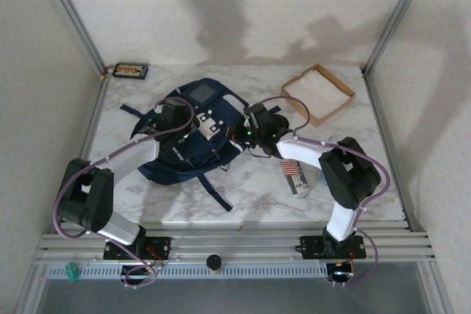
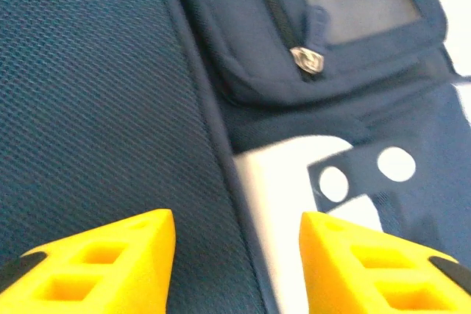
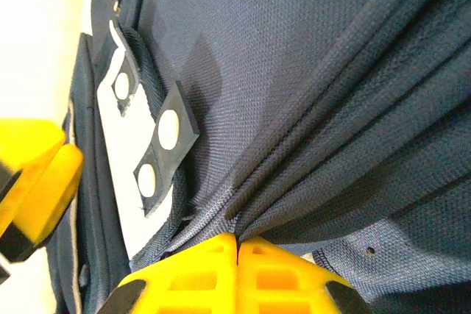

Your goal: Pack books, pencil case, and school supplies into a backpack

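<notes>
Pinching a fold of the backpack [image 3: 331, 71] at the frame's bottom, your right gripper [image 3: 237, 244] is clenched; your left gripper [image 2: 237, 229] hangs released over it.

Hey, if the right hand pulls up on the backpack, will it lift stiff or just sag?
Probably sags: the backpack fabric gathers into folds where the right hand pinches it. From above it looks fairly flat and slack, so perhaps not heavy. The woven cloth looks grippy, so it is unlikely to slip.
</notes>
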